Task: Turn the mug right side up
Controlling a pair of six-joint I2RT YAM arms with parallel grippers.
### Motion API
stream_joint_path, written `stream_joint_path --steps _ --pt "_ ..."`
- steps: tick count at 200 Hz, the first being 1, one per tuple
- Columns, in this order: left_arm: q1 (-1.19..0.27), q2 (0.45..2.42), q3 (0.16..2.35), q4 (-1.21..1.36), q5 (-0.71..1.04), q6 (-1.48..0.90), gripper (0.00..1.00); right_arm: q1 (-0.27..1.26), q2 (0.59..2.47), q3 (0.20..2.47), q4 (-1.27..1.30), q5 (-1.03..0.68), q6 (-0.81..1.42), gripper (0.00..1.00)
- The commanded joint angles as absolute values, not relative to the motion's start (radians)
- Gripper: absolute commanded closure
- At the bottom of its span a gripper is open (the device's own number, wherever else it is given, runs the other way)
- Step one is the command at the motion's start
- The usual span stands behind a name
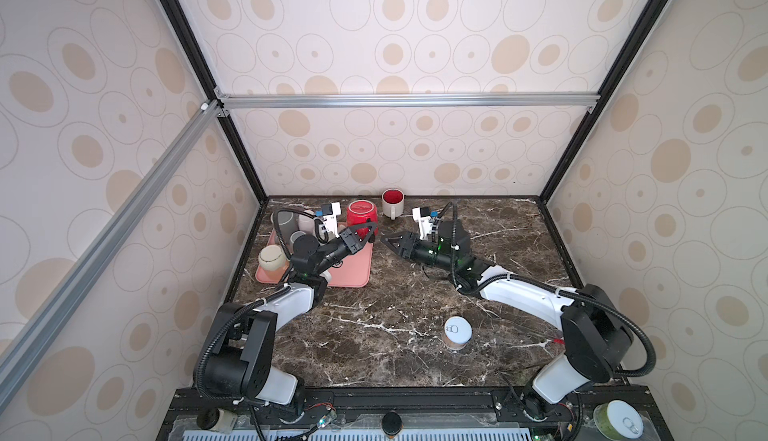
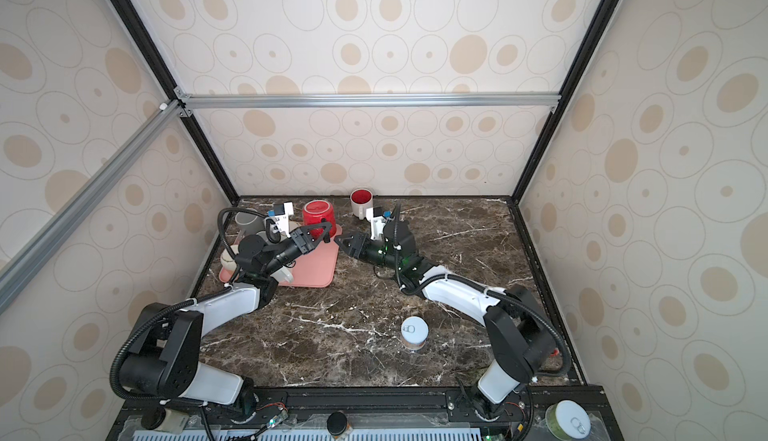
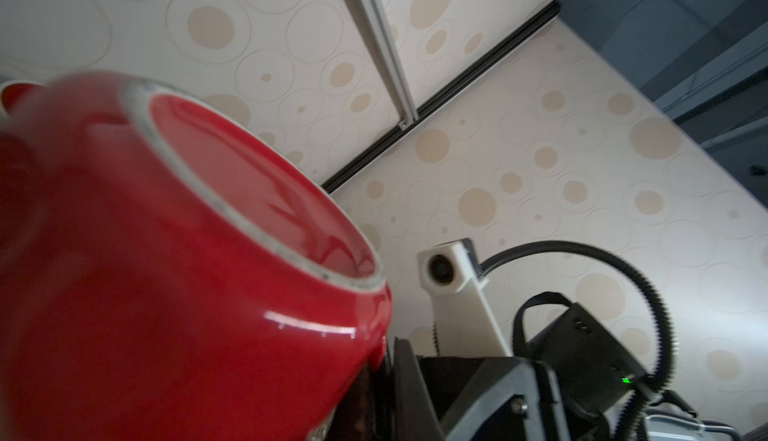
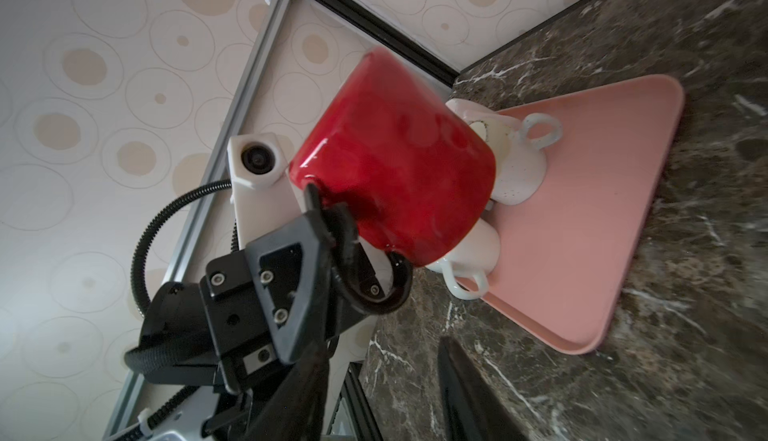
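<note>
Your left hand [image 1: 369, 229] is clamped on the handle of the red mug [image 1: 362, 212]. It holds the mug base-up and tilted above the pink tray [image 1: 353, 268], likely to roll it over clear of the bench [image 1: 415, 293]. Your right hand [image 1: 385, 238] hovers just beside it, fingers apart and empty, probably ready to steady it.

arms [image 1: 515, 289]: white shells, black joints | hoses [image 3: 663, 326]: black corrugated | wrist cameras [image 4: 253, 160]: white housings | left gripper [image 4: 328, 210]: black, triangular, silver screws
</note>
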State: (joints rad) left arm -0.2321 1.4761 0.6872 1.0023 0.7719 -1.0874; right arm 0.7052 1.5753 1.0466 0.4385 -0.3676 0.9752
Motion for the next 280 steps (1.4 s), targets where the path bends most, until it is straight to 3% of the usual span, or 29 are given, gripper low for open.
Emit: stream_joint_path --steps 1,31,112,165,194,218,280 --pt "-0.228 1.499 0.766 0.793 0.798 -0.854 1.00 0.712 1.544 1.023 0.283 -0.303 0.855 0.54" --pt "-0.213 1.594 0.782 0.780 0.802 -0.810 1.00 0.715 1.565 1.016 0.275 -0.337 0.857 0.54" --pt "-0.164 1.878 0.829 1.042 0.803 -0.894 1.00 0.716 1.582 0.995 0.226 -0.336 0.807 0.54" --pt "-0.155 1.893 0.807 0.967 0.748 -0.826 1.00 0.715 1.634 1.041 0.174 -0.319 0.760 0.55" --pt "-0.153 1.870 0.777 0.919 0.711 -0.787 0.90 0.709 1.755 1.124 0.137 -0.254 0.686 0.54" --pt "-0.153 1.855 0.764 0.894 0.690 -0.772 0.80 0.676 1.921 1.300 0.036 -0.294 0.660 0.54" --pt "-0.153 1.787 0.731 0.809 0.631 -0.716 0.69 0.672 2.143 1.613 -0.097 -0.291 0.610 0.54"
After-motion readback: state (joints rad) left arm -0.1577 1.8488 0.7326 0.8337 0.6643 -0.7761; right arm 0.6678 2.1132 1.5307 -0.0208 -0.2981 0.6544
